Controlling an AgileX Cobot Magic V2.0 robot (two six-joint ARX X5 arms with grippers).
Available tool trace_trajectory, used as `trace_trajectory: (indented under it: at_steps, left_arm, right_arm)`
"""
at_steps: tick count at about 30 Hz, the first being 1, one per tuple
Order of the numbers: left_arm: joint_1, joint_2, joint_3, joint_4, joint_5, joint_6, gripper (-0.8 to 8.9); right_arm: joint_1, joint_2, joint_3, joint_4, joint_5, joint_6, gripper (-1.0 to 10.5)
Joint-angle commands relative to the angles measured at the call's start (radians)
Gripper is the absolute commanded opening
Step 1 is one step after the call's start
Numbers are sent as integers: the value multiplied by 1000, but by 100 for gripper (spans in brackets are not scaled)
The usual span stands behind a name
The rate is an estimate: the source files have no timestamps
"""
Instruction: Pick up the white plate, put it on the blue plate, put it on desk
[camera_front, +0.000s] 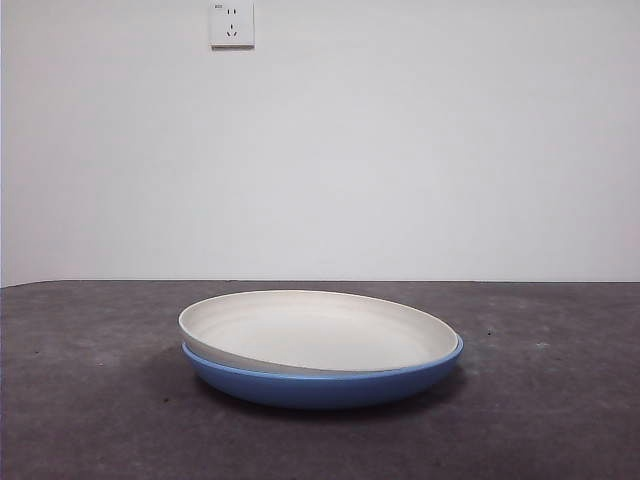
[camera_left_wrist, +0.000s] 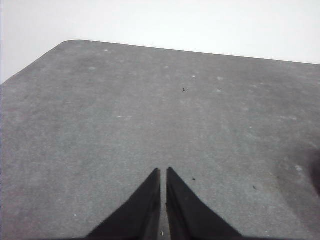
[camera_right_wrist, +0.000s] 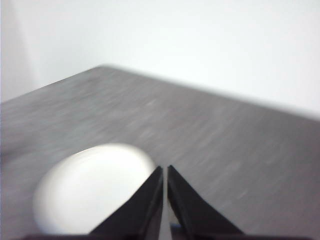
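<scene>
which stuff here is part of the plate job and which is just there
Part of the job:
white plate, resting tilted in the blue one
blue plate, under it
desk, carrying both
right gripper, shut, above the white plate
left gripper, shut, over bare desk

Just there:
wall socket
white wall

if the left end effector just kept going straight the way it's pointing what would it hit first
Most likely the desk itself. The left end effector, jaws shut, points down across bare grey surface, with neither plate in its line in the left wrist view. Exactly where it would touch down is hard to judge.
</scene>
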Motion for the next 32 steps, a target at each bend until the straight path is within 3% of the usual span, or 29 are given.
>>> trace_trajectory:
  at_steps: [1,5,12,19,32]
  left_arm:
    - [1,-2,-21,-6,-3,11,20]
    - [1,-2,-21,-6,-3,11,19]
    - [1,-2,-21,-6,-3,11,20]
    - [1,-2,-21,-6,-3,11,20]
    - [1,-2,-21,-6,-3,11,19]
  right_arm:
    - [-26,-23,-170,253,55,-77,9]
    - [-45,-30,-366,425,193,-72,9]
    - [-87,-91,-545,473,391,-3,9]
    - [-146,-154,-629,463,407,6,9]
    - [-153,-154,-631,432,414,5,9]
